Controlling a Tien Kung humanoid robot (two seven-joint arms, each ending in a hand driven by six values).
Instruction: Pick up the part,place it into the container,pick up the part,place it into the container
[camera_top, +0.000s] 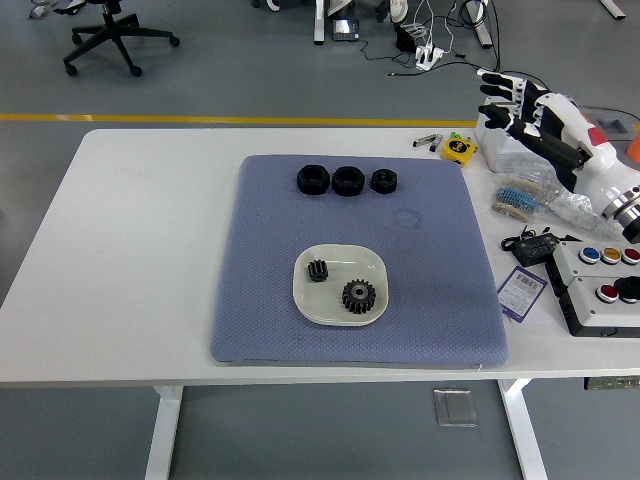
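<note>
A white square dish (340, 262) sits near the front middle of the blue-grey mat (260, 290). Two black gears lie in it: a small one (318, 270) at the left and a larger one (359, 296) at the right. Three black nut-like parts (347, 180) stand in a row at the mat's back edge. My right hand (520, 105), white with black fingers, is raised at the far right, well away from the dish, fingers spread and holding nothing. The left arm is out of view.
A button box (603, 285) with coloured buttons lies at the right edge beside a purple-edged label card (521, 291). Bags of small parts (520, 197), a yellow tape measure (458, 149) and a grey box (500, 140) crowd the back right corner.
</note>
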